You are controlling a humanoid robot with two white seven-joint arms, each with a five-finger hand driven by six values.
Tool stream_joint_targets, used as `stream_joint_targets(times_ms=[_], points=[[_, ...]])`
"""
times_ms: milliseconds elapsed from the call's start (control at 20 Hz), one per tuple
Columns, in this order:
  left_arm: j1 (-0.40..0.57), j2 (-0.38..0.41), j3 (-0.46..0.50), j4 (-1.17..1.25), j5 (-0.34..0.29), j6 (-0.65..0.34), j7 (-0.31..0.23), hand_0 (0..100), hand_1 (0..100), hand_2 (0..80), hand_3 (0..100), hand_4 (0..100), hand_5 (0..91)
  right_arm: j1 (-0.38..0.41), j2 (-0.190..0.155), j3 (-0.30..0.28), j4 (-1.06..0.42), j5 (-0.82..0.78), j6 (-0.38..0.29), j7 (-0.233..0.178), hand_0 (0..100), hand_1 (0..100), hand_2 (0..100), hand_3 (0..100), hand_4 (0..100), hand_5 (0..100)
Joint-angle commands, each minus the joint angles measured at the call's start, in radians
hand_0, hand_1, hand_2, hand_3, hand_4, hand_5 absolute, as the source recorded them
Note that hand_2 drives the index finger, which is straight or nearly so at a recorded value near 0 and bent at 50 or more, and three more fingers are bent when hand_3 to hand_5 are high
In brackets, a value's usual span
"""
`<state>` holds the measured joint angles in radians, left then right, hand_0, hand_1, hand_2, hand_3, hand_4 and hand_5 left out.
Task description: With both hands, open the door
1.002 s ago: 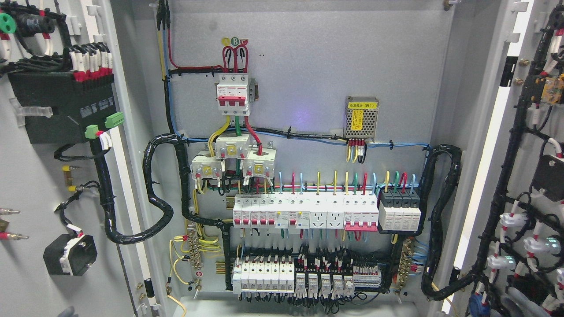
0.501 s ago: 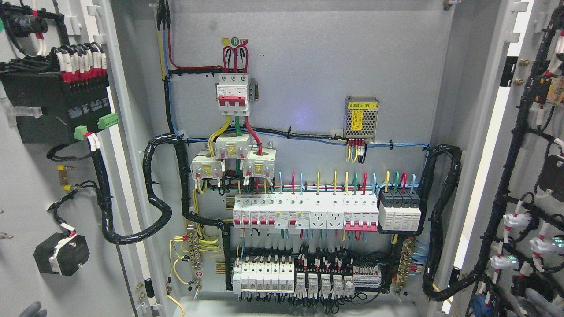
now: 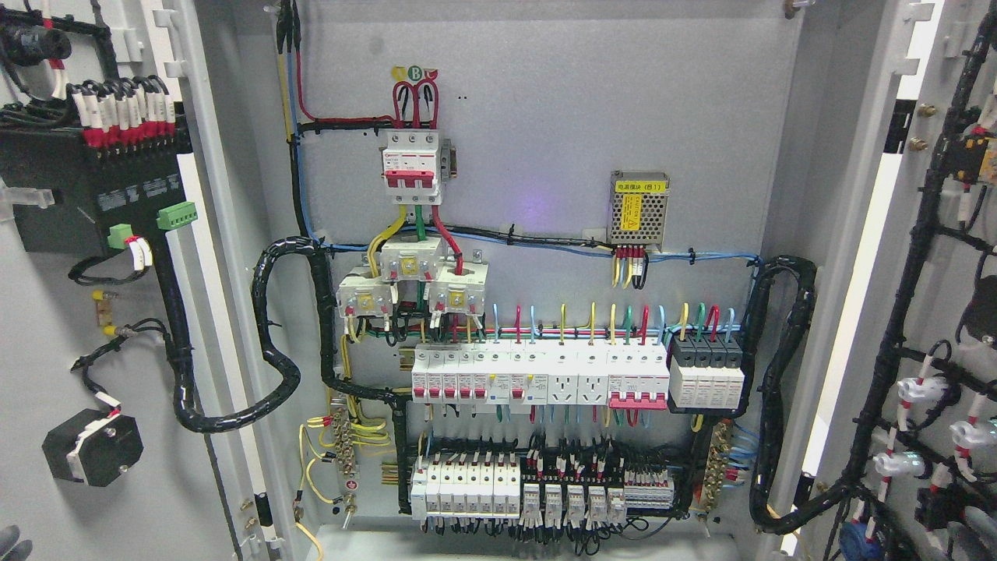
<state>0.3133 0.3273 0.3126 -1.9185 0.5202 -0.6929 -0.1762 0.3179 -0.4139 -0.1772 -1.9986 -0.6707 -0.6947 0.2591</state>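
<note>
Electrical cabinet (image 3: pixel 545 117) stands with both doors swung wide. The left door (image 3: pixel 47 351) fills the left edge of the view, inner face toward the camera; it carries a black module (image 3: pixel 86 195) with a row of red-and-white wire ends along its top, two green plug connectors (image 3: pixel 175 216), and a smaller black component (image 3: pixel 92 446) lower down. A black spiral-wrapped cable loom (image 3: pixel 269 343) runs from this door into the cabinet body. The right door (image 3: pixel 919 327) fills the right edge, likewise open, with black looms and white-capped indicator backs (wired in red and white) on its inner face.

Interior: a three-pole breaker (image 3: pixel 411 167) with red toggles sits at upper centre, a perforated metal power supply (image 3: pixel 639 207) with a yellow label to its right. Below, a row of white breakers (image 3: pixel 537 375) spans the back panel, ending at a black-topped block (image 3: pixel 707 372). A further row of small terminals lies beneath.

At the bottom left corner a grey rounded form (image 3: pixel 9 541) shows, presumably part of the left hand; whether its fingers are open or closed cannot be determined. The right hand partly appears at the bottom right corner.
</note>
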Motion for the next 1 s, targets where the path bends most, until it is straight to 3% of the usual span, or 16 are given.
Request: stream_joint_targets(times_ms=[0,150,300,651,952], points=[[-0.013,0.052,0.065,0.071,0.032,0.003,0.006,12,39,0.0,0,0,0.0,0.001,-0.022,-0.059,0.04,-0.036,0.0,0.015,5,0,0,0,0,0],[-0.014,0.062,0.074,0.094,0.049,0.004,0.006,12,39,0.0,0,0,0.0,0.007,-0.023,-0.079,0.055,-0.067,0.0,0.025,5,0,0,0,0,0],[-0.025,0.076,0.085,0.124,0.055,0.006,0.006,12,39,0.0,0,0,0.0,0.007,-0.023,-0.096,0.066,-0.072,0.0,0.066,5,0,0,0,0,0],[-0.056,0.093,0.102,0.183,0.061,0.01,0.004,12,39,0.0,0,0,0.0,0.009,-0.031,-0.133,0.084,-0.102,0.0,0.109,5,0,0,0,0,0],[-0.091,0.13,0.103,0.271,0.083,0.01,0.004,12,39,0.0,0,0,0.0,0.009,-0.032,-0.148,0.084,-0.152,0.001,0.195,5,0,0,0,0,0]])
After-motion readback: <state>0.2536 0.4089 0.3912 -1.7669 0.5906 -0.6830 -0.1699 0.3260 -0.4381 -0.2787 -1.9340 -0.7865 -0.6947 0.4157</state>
